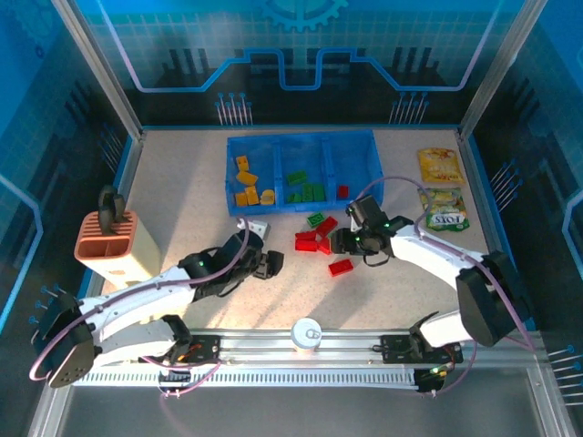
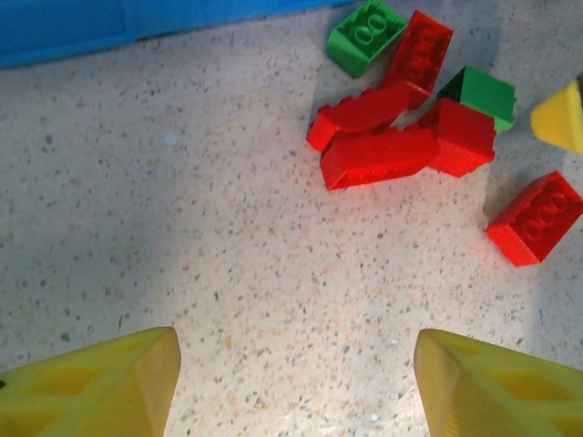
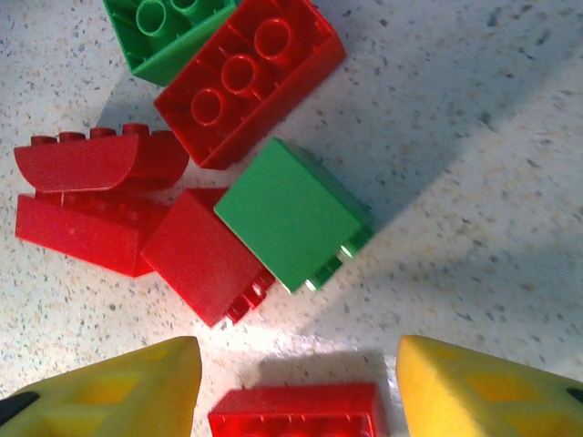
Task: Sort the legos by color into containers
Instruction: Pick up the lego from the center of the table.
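Two yellow fingers [image 3: 137, 391] of the right end effector [image 3: 296, 369] stand spread, empty, over a red lego [image 3: 296, 414] beside the red-green heap [image 3: 291, 214]. The left end effector [image 2: 296, 360] gapes over bare tabletop [image 2: 228, 228]. Further off, sorted legos [image 1: 246, 182] lie in the blue tray [image 1: 301, 137].
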### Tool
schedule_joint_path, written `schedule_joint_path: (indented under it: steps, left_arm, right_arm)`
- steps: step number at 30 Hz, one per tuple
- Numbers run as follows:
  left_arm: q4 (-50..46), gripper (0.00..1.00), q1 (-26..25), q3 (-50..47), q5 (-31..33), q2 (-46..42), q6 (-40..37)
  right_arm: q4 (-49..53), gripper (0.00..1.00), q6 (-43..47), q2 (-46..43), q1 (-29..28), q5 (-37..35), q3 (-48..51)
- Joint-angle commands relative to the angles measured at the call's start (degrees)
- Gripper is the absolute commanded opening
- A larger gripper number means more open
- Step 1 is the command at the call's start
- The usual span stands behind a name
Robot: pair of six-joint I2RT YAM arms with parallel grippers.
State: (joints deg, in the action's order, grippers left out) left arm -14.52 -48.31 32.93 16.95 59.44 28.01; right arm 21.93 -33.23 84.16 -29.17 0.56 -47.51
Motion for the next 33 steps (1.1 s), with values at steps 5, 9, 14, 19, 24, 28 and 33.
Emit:
schedule_joint_path:
  steps: [5, 9, 14, 19, 24, 28, 33]
  left_arm:
    - [-0.5, 0.69, -1.21, -4.67, 2.38, -5.35, 4.54]
    - [-0.85, 0.69, -1.34, -5.48, 2.52, -6.17, 4.71]
    - [-1.1, 0.69, -1.45, -6.08, 3.27, -7.21, 4.68]
    - [-1.97, 0.69, -1.44, -6.38, 3.61, -8.07, 4.93]
    - [-2.61, 0.68, -1.43, -7.51, 4.08, -9.89, 5.21]
    - [-2.53, 0.68, -1.45, -8.14, 4.4, -10.16, 5.31]
    - [-2.35, 0.68, -1.43, -7.97, 4.67, -10.11, 5.17]
  right_arm:
    - [-1.53, 0.58, 0.36, 5.66, 0.59, 0.64, -3.82]
    - [-0.85, 0.56, 0.45, 7.21, 0.66, -0.79, -5.92]
    - [-0.5, 0.55, 0.45, 9.49, 0.86, -2.07, -8.35]
    - [0.95, 0.53, -0.03, 12.75, 0.87, -3.85, -10.32]
    - [1.3, 0.52, -0.85, 14.3, 0.52, -7.29, -9.99]
    - [2.26, 0.52, -1.03, 15.4, 0.3, -8.56, -10.75]
    - [2.56, 0.52, -1.13, 15.81, -0.33, -9.35, -11.5]
